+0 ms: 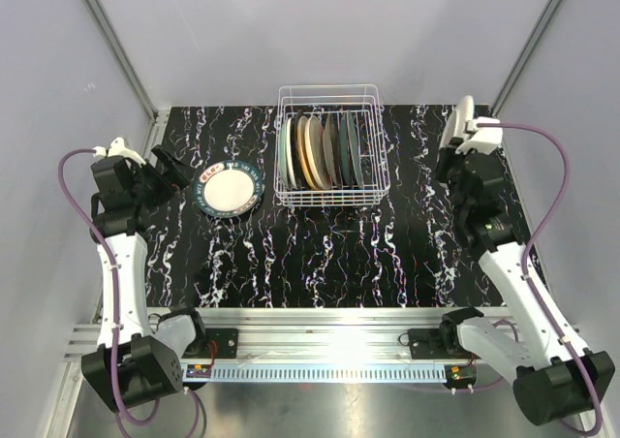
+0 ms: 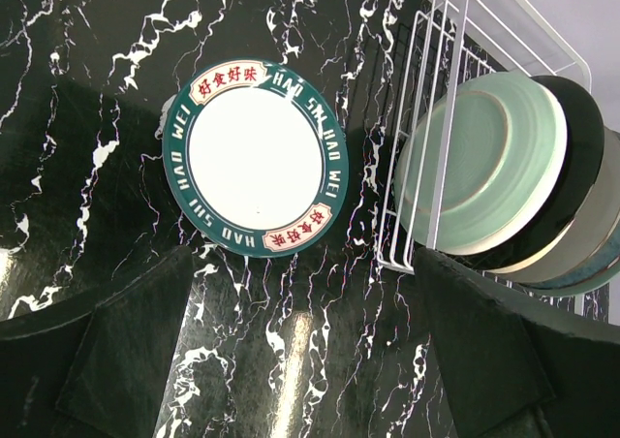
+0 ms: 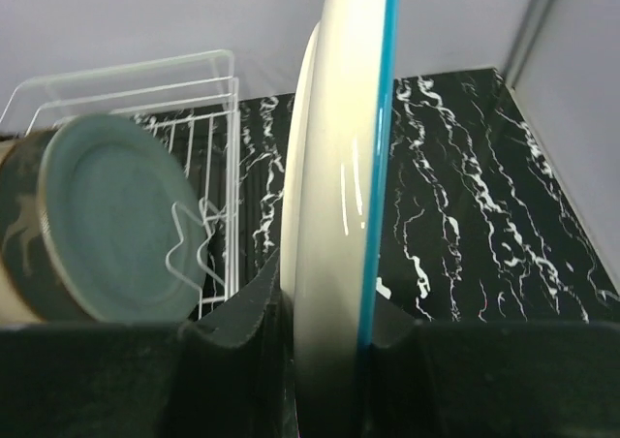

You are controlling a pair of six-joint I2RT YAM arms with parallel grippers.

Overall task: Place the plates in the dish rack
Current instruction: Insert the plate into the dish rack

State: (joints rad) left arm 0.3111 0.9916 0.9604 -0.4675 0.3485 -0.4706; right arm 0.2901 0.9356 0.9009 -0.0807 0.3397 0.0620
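The white wire dish rack (image 1: 329,192) stands at the back middle of the table with several plates (image 1: 320,152) upright in it. A white plate with a dark green lettered rim (image 1: 231,190) lies flat on the table to the rack's left. My left gripper (image 1: 177,172) hangs just left of that plate, open and empty; its wrist view shows the plate (image 2: 257,157) ahead of the spread fingers (image 2: 107,360). To the right of the rack, my right gripper (image 1: 463,136) is shut on a cream plate with a blue rim (image 3: 339,167), held edge-on and upright.
The rack's wire wall (image 3: 218,138) and a teal plate (image 3: 116,215) inside it lie left of the held plate. A pale green plate (image 2: 484,157) is the rack's leftmost. Grey walls close in the black marbled table (image 1: 320,254) on three sides.
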